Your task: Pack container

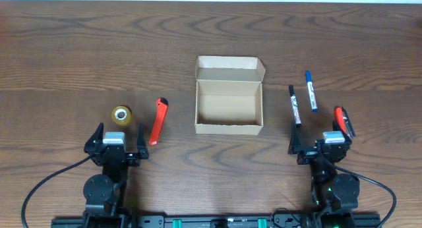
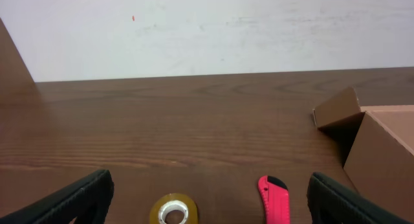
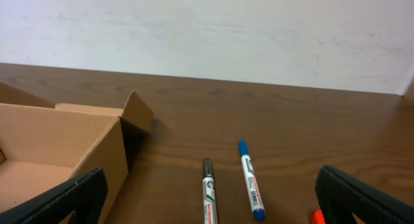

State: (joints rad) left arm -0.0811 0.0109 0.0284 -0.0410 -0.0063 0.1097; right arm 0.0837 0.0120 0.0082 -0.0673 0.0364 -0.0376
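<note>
Centre frame overhead, the small tan cardboard box stands open, flap back. Lower down, left gripper and right gripper hold jaws wide, gripping nothing.

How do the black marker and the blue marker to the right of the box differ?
The black marker has a black cap; the blue marker has a blue one. The black marker lies nearer the container; the blue marker lies farther right and farther from the robot. Both have white barrels and lie flat, apart, nearly parallel.
</note>
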